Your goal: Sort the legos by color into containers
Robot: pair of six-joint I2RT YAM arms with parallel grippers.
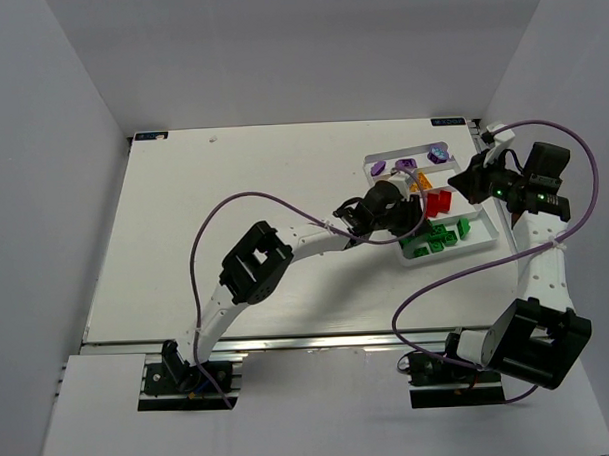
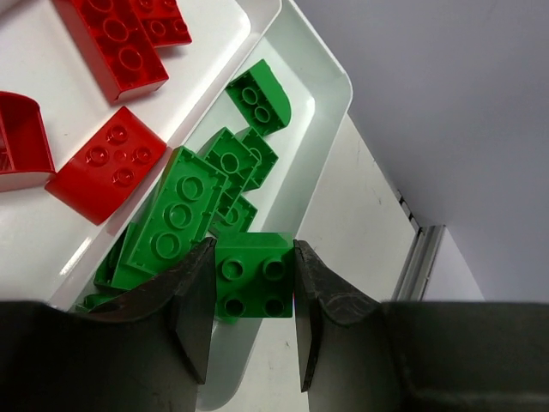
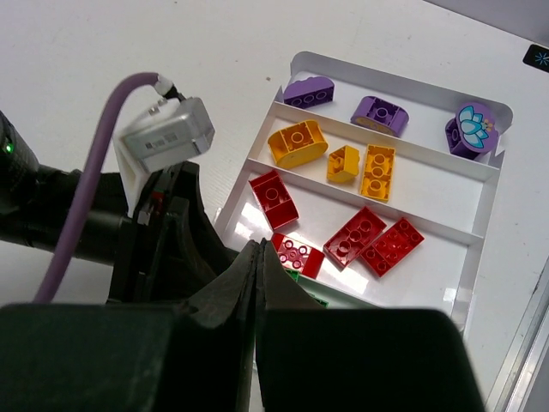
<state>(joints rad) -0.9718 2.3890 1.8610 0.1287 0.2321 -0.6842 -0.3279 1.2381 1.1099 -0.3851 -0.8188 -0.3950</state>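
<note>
One white tray (image 3: 437, 184) fills the right half of the right wrist view, and it has four rows. The top row has three purple legos (image 3: 380, 112). The next row down has three yellow-orange legos (image 3: 298, 142). The row under that has four red legos (image 3: 354, 236). In the left wrist view the green legos (image 2: 176, 215) lie in a heap in the middle. At least six show, and some hide underneath. Two robot arms (image 1: 256, 265) reach up from the bottom of the top view.

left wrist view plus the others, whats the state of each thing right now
left hand, shut on green square plastic brick
right hand, shut, empty
green square plastic brick, gripped, studs up, at the edge of the green row
white plastic divided tray, holding bricks in purple, yellow, red and green rows
</note>
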